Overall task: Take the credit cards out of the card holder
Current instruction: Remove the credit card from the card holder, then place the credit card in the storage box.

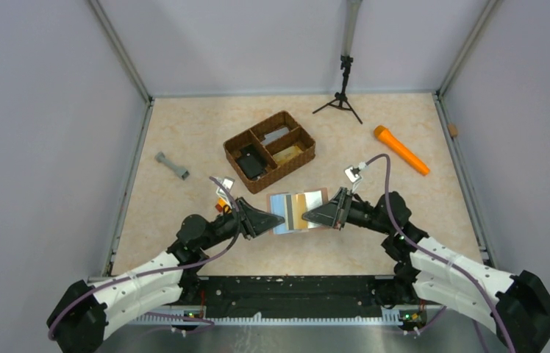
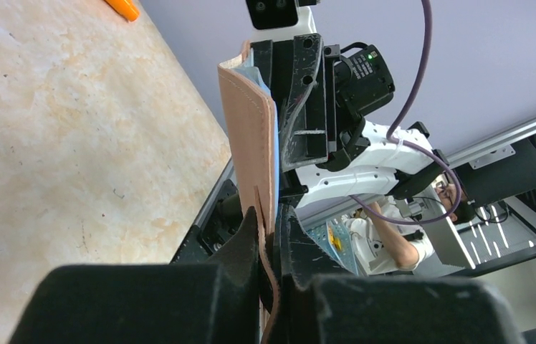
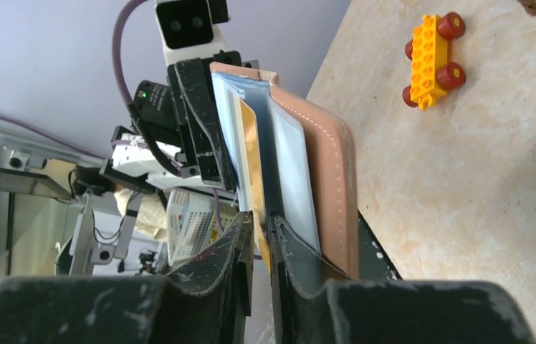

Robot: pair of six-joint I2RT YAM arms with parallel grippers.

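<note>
Holding the card holder spread open in the air above the tabletop, just beyond the arm bases and on the near side of a brown woven basket. Clamping its tan stitched flap with the left hand, drawn in tight on the leather at the holder's left end. Pinching from the opposite end with the right hand, narrowed to a slit about the edge of a gold card standing among pale blue-grey sleeves inside the holder. Showing, from above, a pale panel with a dark stripe on the left half and an orange-gold panel on the right half. Presenting the holder edge-on to both wrist cameras, tan cover outward and pockets facing in. Sharing the tabletop with an orange cylinder well apart to the right, a grey dumbbell-shaped piece well apart to the left, a yellow brick toy car with dark red wheels near the left hand, and a black tripod at the far edge.
</note>
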